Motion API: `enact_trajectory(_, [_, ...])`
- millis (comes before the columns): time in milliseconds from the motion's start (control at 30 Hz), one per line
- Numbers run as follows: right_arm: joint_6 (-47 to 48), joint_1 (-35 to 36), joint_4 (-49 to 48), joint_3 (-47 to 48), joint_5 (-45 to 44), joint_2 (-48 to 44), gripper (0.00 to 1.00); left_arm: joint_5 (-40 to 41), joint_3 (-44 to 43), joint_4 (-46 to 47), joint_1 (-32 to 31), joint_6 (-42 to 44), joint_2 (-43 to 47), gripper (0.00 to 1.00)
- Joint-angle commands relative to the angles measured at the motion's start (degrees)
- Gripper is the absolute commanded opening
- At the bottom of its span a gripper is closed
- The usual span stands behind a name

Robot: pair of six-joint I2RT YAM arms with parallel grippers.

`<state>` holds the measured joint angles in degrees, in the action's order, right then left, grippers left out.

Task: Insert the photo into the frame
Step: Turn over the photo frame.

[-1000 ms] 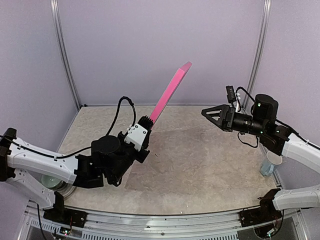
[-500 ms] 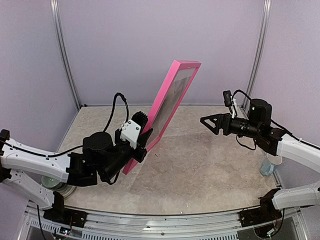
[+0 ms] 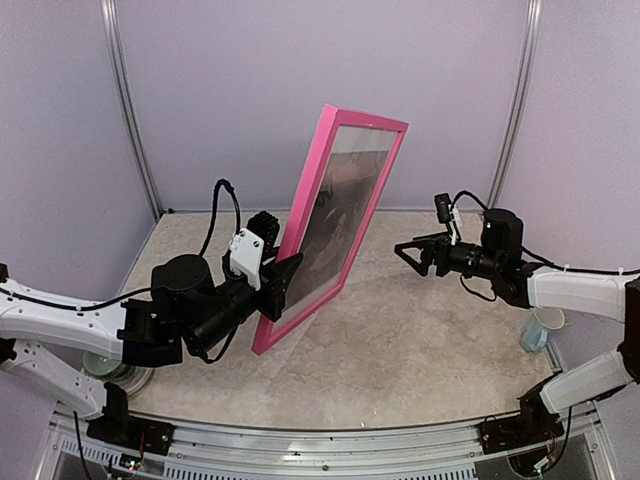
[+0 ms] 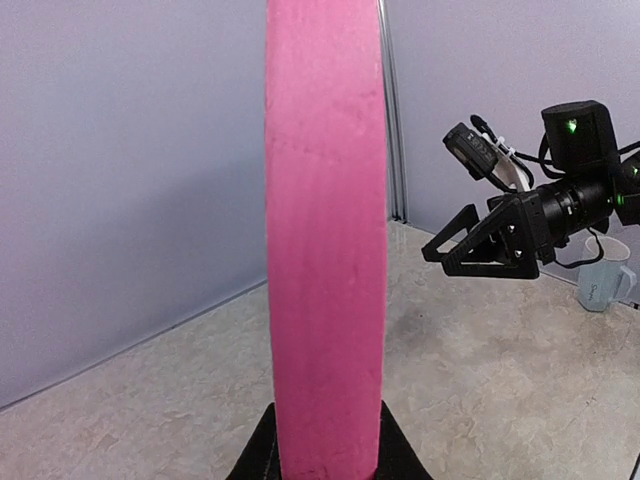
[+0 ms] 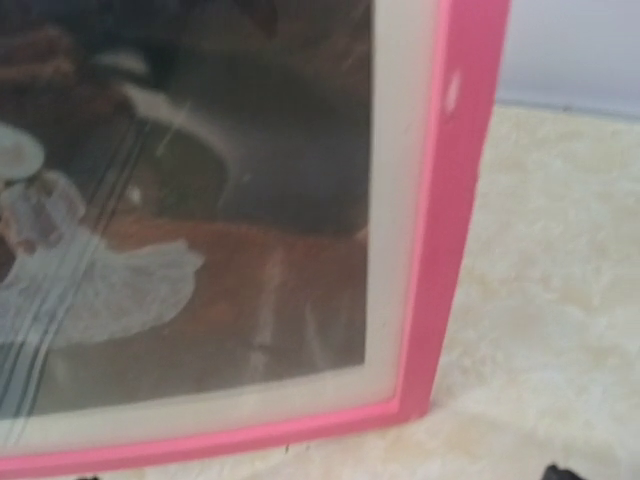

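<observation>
A pale cup (image 3: 541, 330) stands at the right edge of the beige, marbled table (image 3: 420, 350). Lilac walls (image 3: 250, 90) close it in, with metal posts (image 3: 128, 110) at the back corners. A round greenish thing (image 3: 100, 362) sits at the left edge, half hidden. A metal rail (image 3: 330, 437) runs along the near edge.

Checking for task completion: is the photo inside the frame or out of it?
Inside. The right wrist view shows the dark photo, bordered by a white mat, sitting within the pink frame.

Near-upright pink frame (image 5: 440, 230), photo (image 5: 200, 200) inside
</observation>
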<state>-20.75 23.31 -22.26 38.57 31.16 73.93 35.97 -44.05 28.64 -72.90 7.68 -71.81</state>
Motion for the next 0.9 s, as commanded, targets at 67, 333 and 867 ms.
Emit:
enact_trajectory(67, [-2.21, -2.58, -12.53, 0.19, 10.11, 4.95, 0.99, -4.30, -2.10, 3.02, 0.80, -6.41, 2.59, 0.08])
enact_trajectory(333, [-2.79, -3.80, -15.73, 6.64, 18.44, 15.94, 0.99, -7.59, -2.39, 1.39, 2.03, -10.65, 4.51, 0.07])
enact_trajectory(867, [-2.31, -6.08, -21.32, 15.90, 29.02, 30.30, 0.99, -10.18, -4.33, -4.29, 4.89, -16.68, 6.83, 0.07])
